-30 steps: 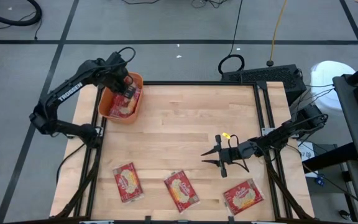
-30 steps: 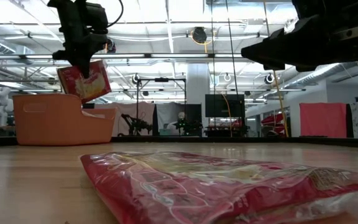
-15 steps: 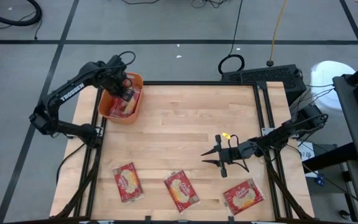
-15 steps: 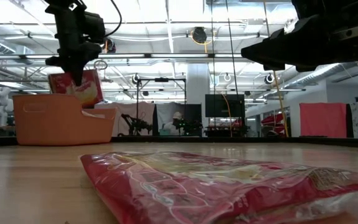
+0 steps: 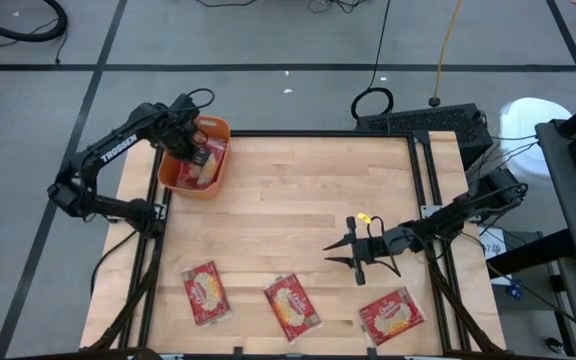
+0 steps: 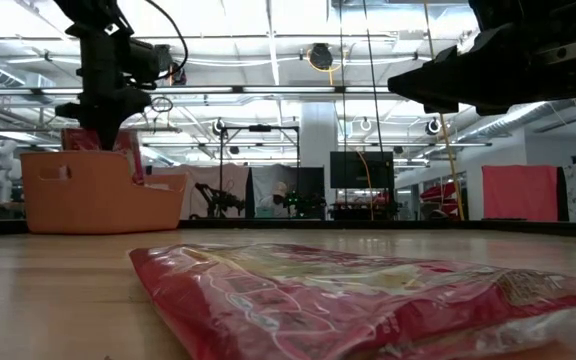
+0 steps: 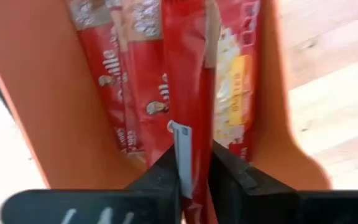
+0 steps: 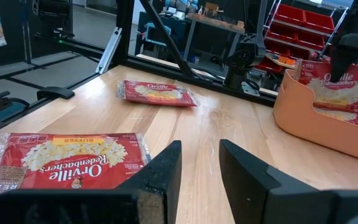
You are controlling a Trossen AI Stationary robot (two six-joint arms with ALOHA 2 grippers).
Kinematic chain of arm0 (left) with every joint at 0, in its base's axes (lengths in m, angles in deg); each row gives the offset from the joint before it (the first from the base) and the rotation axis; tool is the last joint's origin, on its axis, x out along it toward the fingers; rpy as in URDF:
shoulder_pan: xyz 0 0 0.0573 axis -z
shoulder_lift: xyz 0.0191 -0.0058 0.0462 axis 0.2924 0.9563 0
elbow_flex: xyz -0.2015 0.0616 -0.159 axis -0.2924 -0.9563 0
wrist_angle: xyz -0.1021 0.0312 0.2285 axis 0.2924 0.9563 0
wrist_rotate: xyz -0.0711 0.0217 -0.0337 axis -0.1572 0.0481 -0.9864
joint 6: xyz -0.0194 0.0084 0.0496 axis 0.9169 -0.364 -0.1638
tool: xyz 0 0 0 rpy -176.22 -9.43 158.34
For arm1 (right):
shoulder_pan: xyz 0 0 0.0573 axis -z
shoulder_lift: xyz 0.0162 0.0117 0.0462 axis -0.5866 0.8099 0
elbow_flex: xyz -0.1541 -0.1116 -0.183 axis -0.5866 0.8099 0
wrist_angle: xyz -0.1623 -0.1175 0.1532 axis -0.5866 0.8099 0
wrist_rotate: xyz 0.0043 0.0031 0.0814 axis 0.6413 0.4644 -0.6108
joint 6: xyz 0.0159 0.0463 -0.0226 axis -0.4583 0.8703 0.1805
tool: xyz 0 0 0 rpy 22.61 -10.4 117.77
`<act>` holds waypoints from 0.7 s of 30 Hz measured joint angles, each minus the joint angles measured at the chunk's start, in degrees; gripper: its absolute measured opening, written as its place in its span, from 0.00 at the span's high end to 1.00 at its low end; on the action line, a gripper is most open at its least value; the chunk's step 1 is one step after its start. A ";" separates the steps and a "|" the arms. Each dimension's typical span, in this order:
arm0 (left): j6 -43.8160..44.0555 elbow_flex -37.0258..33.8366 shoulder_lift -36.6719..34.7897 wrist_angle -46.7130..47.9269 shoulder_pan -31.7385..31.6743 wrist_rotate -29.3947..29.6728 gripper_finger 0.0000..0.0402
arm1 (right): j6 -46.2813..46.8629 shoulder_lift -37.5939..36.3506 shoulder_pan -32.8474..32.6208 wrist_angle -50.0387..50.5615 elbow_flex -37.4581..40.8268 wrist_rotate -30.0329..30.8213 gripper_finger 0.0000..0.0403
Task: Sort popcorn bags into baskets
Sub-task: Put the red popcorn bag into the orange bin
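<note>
Wooden planks make up the surface (image 5: 298,215), with an orange basket (image 5: 173,176) at its far left corner. The left fingers (image 7: 191,163) pinch a popcorn bag (image 7: 188,81) on edge between them, and over the last second they have carried it down from above the rim until it stands inside the basket among the bags (image 7: 126,74) already there. That suggests the placing is nearly done and only the release remains. Three more bags (image 5: 206,293) (image 5: 291,304) (image 5: 391,315) lie flat along the near edge, well apart from the left fingers. The right fingers (image 8: 197,165) hover spread and empty, with one bag (image 8: 67,158) just beside them.
</note>
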State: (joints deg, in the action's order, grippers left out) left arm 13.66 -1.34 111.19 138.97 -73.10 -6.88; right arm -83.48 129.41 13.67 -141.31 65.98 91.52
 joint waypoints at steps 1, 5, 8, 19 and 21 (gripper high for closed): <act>0.00 -0.33 0.00 -0.01 -0.09 0.80 0.82 | 0.00 0.00 0.00 0.00 0.00 0.00 0.75; 0.88 -1.33 -0.02 -0.02 -0.17 5.70 0.74 | 0.00 0.00 0.00 -0.02 0.00 0.00 0.75; 1.71 -1.76 -0.02 -0.04 -0.13 7.74 0.67 | 0.00 0.00 0.00 -0.02 0.00 0.00 0.75; 2.86 -1.80 -0.02 -0.17 -0.06 8.42 0.45 | 0.00 0.00 0.00 -0.04 0.00 0.00 0.75; 3.32 -1.80 -0.02 -0.42 -0.06 8.58 0.43 | 0.01 0.00 0.00 -0.04 0.00 0.00 0.75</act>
State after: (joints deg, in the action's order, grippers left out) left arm 16.98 -3.15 111.16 138.54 -73.16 1.70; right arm -83.47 129.41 13.67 -141.35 65.98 91.52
